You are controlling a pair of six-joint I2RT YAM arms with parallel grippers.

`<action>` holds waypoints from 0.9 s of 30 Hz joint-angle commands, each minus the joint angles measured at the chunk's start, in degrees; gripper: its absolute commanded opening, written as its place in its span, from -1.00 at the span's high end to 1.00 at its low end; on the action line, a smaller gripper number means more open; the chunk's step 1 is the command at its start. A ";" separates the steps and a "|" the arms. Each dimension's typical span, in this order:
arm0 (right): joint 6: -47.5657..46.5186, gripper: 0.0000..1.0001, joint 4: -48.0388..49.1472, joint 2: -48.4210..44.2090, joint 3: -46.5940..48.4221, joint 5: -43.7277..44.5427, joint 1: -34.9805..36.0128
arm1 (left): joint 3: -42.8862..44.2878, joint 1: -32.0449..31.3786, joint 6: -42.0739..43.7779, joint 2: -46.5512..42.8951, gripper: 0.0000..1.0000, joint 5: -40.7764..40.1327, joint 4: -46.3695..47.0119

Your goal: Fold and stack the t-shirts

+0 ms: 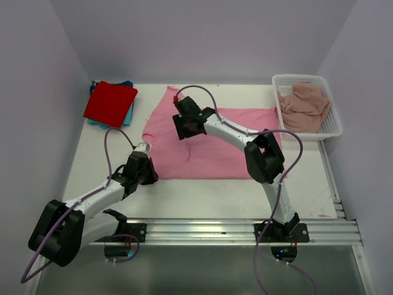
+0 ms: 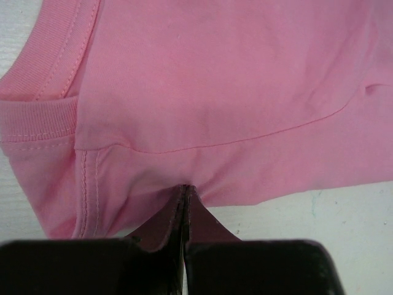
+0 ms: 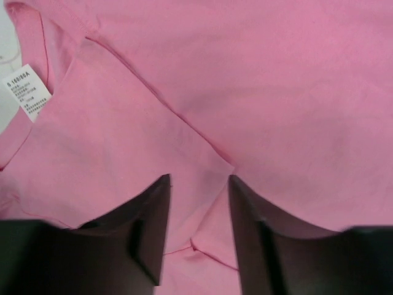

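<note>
Left claw (image 2: 186, 198) pinching bright pink t-shirt (image 1: 202, 153) | right claw (image 3: 199, 187) spread over it | basket (image 1: 307, 78) well apart

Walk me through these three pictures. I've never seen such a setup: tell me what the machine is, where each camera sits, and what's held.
The machine is two robot arms bolted at the near edge of a table, each ending in a two-finger gripper. The wide picture comes from a camera above and behind them; the two close-ups come from cameras on the wrists. On the table a bright pink t-shirt lies spread out. At the far left a folded red t-shirt sits on a teal-blue t-shirt. A white mesh basket at the far right holds a dusty-pink t-shirt. The left gripper is shut, pinching the bright pink t-shirt's edge. The right gripper is open over it, holding nothing.
</note>
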 commanded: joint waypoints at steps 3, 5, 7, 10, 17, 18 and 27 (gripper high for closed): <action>-0.06 -0.18 -1.07 -1.50 -0.62 4.58 1.58 | -1.38 -0.18 -0.72 -0.12 1.00 0.37 -2.50; 0.11 -0.21 -0.45 -2.63 -1.68 4.85 2.19 | -1.29 -0.18 -0.72 -0.38 1.00 0.20 -2.59; 0.37 -0.22 0.43 -4.13 -3.88 5.99 2.46 | -1.29 -0.18 -0.64 -0.91 1.00 0.20 -2.85; 0.81 -0.21 1.48 -9.57 -8.70 10.62 2.81 | -0.59 -0.18 -0.29 -2.83 1.00 -0.33 -3.73; 6.35 -0.12 -3.52 -24.33 -21.27 32.75 2.73 | 9.42 -0.27 1.82 -11.00 1.00 1.16 -9.18; 7.66 -0.07 -4.22 -26.61 -23.55 35.06 2.64 | 13.00 -0.27 2.61 -11.71 1.00 1.16 -8.83; 13.04 1.00 -7.83 -33.58 -31.91 28.59 -12.74 | 31.91 1.92 10.35 10.73 1.00 0.81 -4.10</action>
